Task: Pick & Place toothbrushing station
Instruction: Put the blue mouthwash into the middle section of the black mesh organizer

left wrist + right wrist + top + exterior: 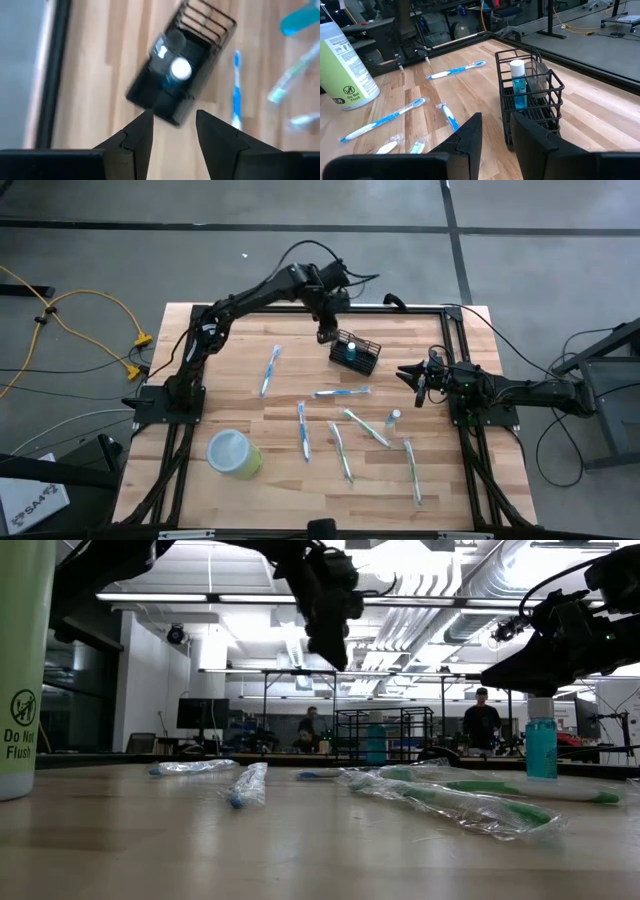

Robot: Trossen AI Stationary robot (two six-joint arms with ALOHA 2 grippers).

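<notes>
Parted left fingers (135,137) just above black wire basket (181,65), not touching it.

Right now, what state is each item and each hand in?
Wire basket: upright on the table, unheld, one small bottle standing inside.
Second small bottle: upright on the table.
Green cup: upright on the table.
Toothbrushes: loose, flat.
Left hand: open, above basket.
Right hand: open, empty, beside basket.

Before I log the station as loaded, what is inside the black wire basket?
One small blue bottle with a white cap stands upright in the black wire basket. The basket floor behind the bottle is partly hidden by the wires, so anything else there cannot be ruled out.
</notes>
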